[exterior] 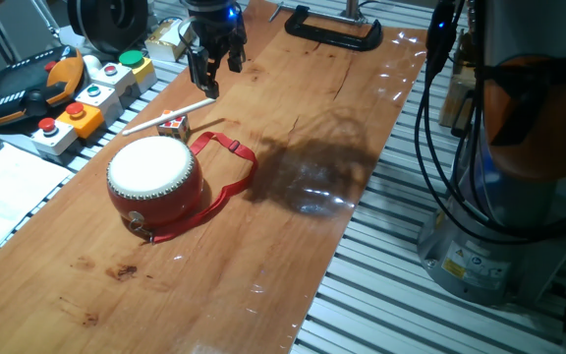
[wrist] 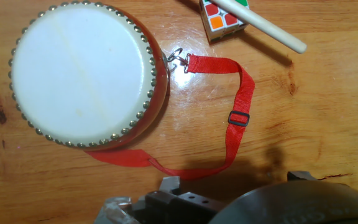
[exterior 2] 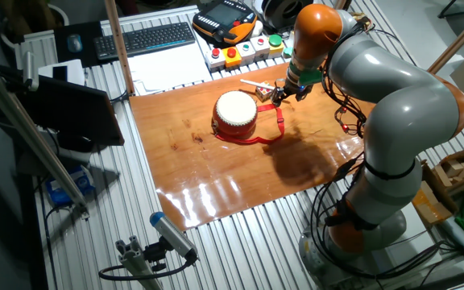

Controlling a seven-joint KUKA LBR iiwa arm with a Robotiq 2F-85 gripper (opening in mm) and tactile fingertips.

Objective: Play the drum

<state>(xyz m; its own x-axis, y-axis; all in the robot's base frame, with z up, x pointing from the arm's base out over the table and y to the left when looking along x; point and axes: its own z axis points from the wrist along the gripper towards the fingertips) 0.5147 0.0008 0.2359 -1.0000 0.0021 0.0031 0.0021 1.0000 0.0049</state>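
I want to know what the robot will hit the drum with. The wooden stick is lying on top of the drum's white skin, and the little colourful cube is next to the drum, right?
Not quite. The hand view shows the stick resting across the cube, not on the drum, whose white skin is bare. The cube does sit beside the drum.

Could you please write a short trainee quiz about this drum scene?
1. True or false: the hand is touching the drum.
2. What leans on the small coloured cube? A) the red strap B) a pale stick C) a clamp
3. Fill in: the red strap joins the drum at a metal ____.

Key:
1. False; the hand hangs above the table beyond the drum, holding nothing.
2. B; the stick lies across the cube.
3. Ring.
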